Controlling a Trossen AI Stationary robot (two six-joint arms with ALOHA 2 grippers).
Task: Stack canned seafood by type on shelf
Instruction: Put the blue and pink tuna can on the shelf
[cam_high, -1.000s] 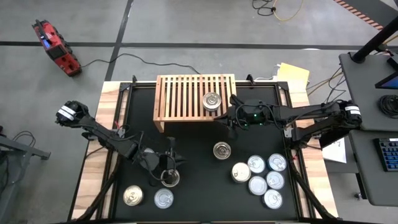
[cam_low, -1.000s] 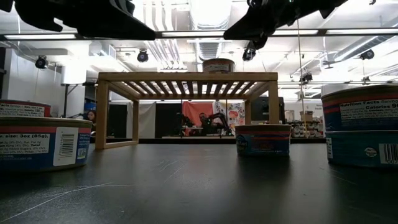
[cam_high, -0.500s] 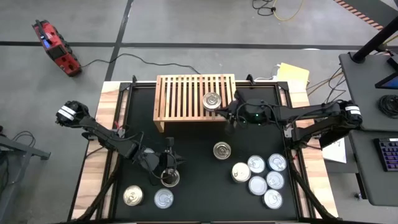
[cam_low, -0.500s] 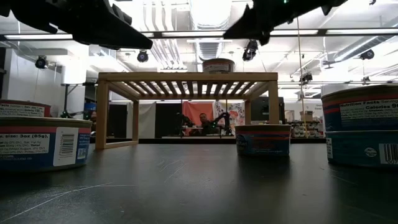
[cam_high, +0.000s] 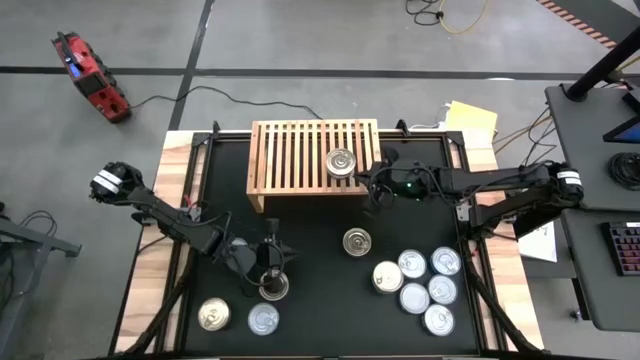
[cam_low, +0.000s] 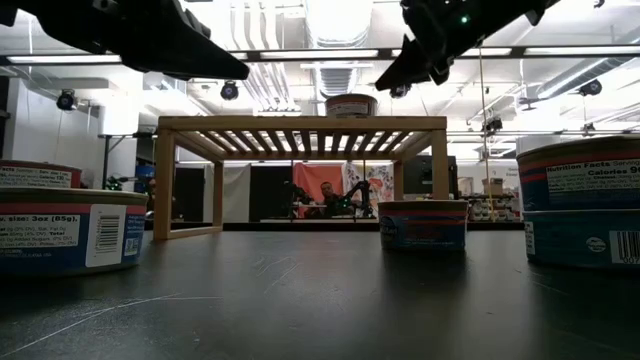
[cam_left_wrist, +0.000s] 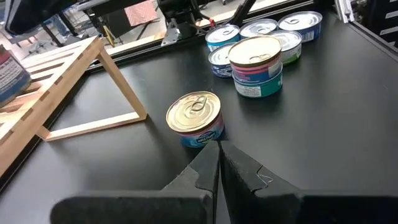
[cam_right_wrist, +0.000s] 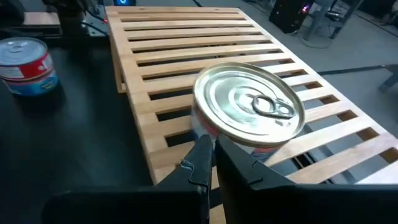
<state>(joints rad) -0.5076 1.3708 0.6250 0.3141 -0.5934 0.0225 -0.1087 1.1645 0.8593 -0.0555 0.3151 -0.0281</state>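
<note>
The light-wood shelf (cam_high: 300, 150) stands at the table's far middle. One silver-lidded tin (cam_high: 341, 163) rests on its slats near the right end; it also shows in the right wrist view (cam_right_wrist: 249, 112). My right gripper (cam_high: 371, 188) is shut and hovers just right of that tin, above shelf height (cam_low: 400, 70). My left gripper (cam_high: 274, 262) is shut over the near left of the table, beside a tin (cam_high: 273, 288). It points at a gold-lidded tin (cam_left_wrist: 194, 117) standing alone mid-table (cam_high: 357, 241).
Several tins cluster at the near right (cam_high: 418, 282), two of them stacked one on the other. Two more tins (cam_high: 213, 316) (cam_high: 262, 319) sit at the near left edge. Bare black mat lies between the shelf and the tins.
My right gripper has drawn back a little toward the table's right edge, away from the tin on the shelf, and its fingertips have tipped lower. The tins have stayed where they were.
</note>
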